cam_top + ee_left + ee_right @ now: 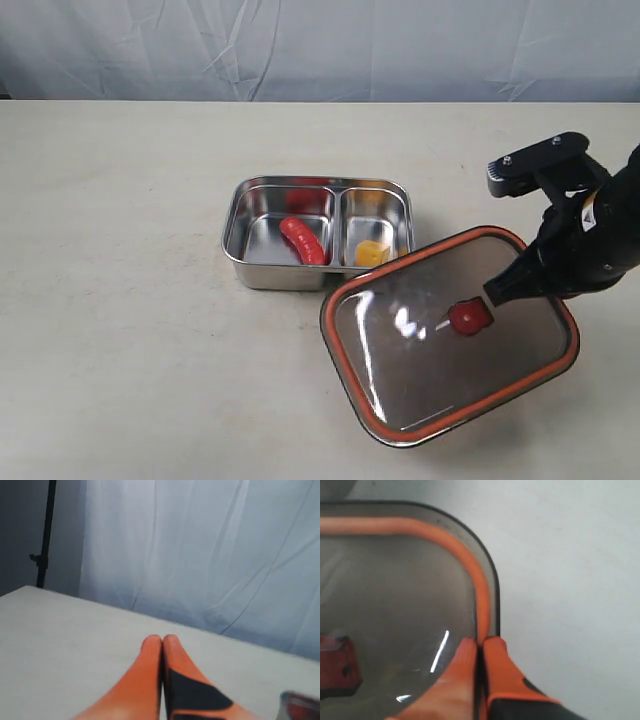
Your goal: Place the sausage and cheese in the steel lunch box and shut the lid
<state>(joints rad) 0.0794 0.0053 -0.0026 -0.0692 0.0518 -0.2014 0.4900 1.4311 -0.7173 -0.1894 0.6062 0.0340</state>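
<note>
Exterior view first: the steel lunch box [232, 240] sits open on the tabletop [120, 300]. The sausage [302, 240] is lying in its larger compartment and the cheese [371, 253] in the smaller one, so the loading is done! The lid [420, 370] is off the box, hanging out towards the near right. Its corner just overlaps the box's near rim in this picture, and the orange-red valve [469, 317] faces up. The right end effector [515, 283] is at the lid's far right edge.

Left wrist view: the left end effector [162, 642] has its orange fingers pressed together with nothing between them, moving above bare tabletop.

Right wrist view: the right end effector [481, 645] is clamped tight on the lid's rim, right at the orange seal [445, 535] near a rounded corner.

What's left, by my read: swing the lid square over the box and seat it.
</note>
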